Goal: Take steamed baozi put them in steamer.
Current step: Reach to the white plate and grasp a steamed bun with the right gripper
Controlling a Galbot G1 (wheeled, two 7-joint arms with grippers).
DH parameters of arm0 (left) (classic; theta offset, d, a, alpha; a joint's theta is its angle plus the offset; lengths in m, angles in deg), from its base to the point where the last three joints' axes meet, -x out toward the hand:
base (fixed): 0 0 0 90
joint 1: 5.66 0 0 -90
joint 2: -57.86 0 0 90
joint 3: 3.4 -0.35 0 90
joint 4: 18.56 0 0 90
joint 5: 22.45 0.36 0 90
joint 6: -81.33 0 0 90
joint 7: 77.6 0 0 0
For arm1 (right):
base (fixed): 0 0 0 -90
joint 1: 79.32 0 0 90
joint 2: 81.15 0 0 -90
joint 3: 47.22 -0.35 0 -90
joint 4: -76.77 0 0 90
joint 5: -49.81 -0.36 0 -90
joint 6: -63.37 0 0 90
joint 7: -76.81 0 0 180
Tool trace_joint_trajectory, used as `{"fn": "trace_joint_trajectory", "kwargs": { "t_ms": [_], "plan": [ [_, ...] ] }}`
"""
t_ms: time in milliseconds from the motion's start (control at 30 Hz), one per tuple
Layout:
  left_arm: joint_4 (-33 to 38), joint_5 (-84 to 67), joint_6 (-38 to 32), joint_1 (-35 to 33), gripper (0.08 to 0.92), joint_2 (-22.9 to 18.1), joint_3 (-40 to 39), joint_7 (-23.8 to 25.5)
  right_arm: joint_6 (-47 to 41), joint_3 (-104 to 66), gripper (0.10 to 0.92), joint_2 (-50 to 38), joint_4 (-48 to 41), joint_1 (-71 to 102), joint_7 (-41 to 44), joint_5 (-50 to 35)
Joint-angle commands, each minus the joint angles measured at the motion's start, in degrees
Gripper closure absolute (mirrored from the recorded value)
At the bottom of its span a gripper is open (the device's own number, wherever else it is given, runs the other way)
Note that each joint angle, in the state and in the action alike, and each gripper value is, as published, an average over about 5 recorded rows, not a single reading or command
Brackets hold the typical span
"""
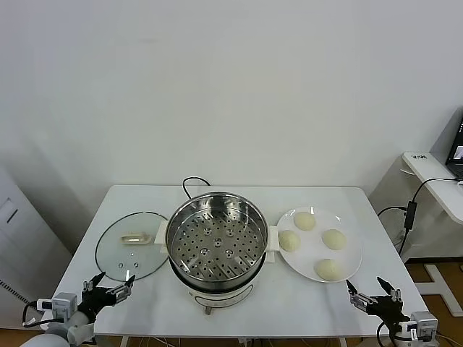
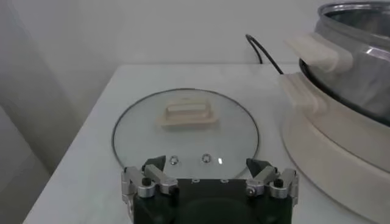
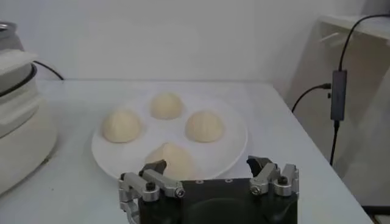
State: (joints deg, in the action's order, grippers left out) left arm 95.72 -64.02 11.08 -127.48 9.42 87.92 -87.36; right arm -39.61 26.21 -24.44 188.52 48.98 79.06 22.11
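The steamer (image 1: 215,242) is a shiny steel pot with a perforated tray, empty, at the table's middle; its wall shows in the left wrist view (image 2: 359,73) and its base in the right wrist view (image 3: 15,122). Several cream baozi (image 1: 304,220) (image 3: 205,126) lie on a white plate (image 1: 349,251) (image 3: 234,146) right of it. My left gripper (image 1: 111,286) (image 2: 206,163) is open and empty at the front left edge, just before the glass lid. My right gripper (image 1: 372,290) (image 3: 207,166) is open and empty at the front right edge, just before the plate.
A flat glass lid (image 1: 116,253) (image 2: 140,131) with a cream handle lies left of the steamer. A black cord (image 1: 189,181) runs off the table's back. A side desk with cables (image 1: 434,188) stands to the right. A wall is behind.
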Motion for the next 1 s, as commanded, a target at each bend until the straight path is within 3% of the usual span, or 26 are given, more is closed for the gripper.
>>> {"fn": "trace_joint_trajectory", "kwargs": {
  "t_ms": [33,267,400,500,700,1000],
  "plan": [
    [0.1,0.1,0.0,-0.2,0.177,-0.2,0.3,0.0,-0.2,-1.7,0.203,-2.0,-0.6,-4.2,2.6,16.7],
    [0.4,0.7,0.2,-0.2,0.177,-0.3,0.5,0.1,1.7,1.2,0.203,-7.5,-5.3,-14.1,5.1,37.1],
    [0.8,1.0,0.6,0.0,0.177,-0.4,0.4,0.1,4.6,5.5,0.203,-11.7,-10.3,-21.3,6.4,45.0],
    [0.9,1.1,0.9,0.2,0.177,-0.5,0.4,0.1,5.4,8.5,0.203,-15.0,-13.9,-26.9,12.0,48.7],
    [1.1,1.2,1.1,0.4,0.177,-0.5,0.5,0.0,7.7,19.3,0.203,-20.7,-21.9,-40.4,21.1,47.4],
    [2.0,2.7,1.4,0.1,0.177,-0.6,0.7,0.1,7.7,49.0,0.203,-26.6,-36.7,-69.7,32.4,37.6]
  ]
}}
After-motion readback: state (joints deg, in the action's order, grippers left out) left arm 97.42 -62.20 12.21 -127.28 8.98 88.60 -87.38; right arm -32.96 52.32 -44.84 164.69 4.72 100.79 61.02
